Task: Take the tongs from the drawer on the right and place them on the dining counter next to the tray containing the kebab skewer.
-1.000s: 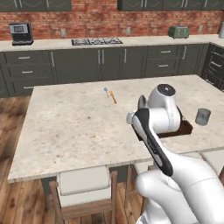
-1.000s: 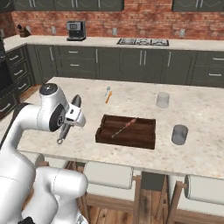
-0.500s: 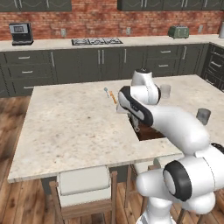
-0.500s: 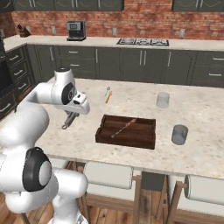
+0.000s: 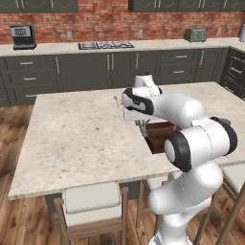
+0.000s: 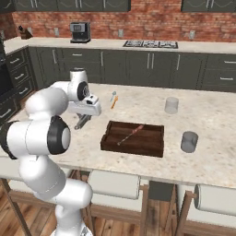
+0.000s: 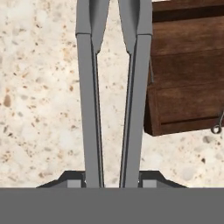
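Beige dining counter [image 6: 212, 124] bears tray [image 6: 152, 148] holding 1 skewer [image 6: 130, 135]

You face a red brick wall [image 5: 110, 21] above dark grey cabinets [image 5: 95, 72] with a pale worktop [image 5: 57, 48]. A coffee machine [image 5: 23, 37], a cooktop [image 5: 106, 45] and a green toaster [image 5: 195, 34] sit along it. Wood plank floor [image 5: 12, 124] runs below, with cushioned stools [image 6: 113, 184] in front.
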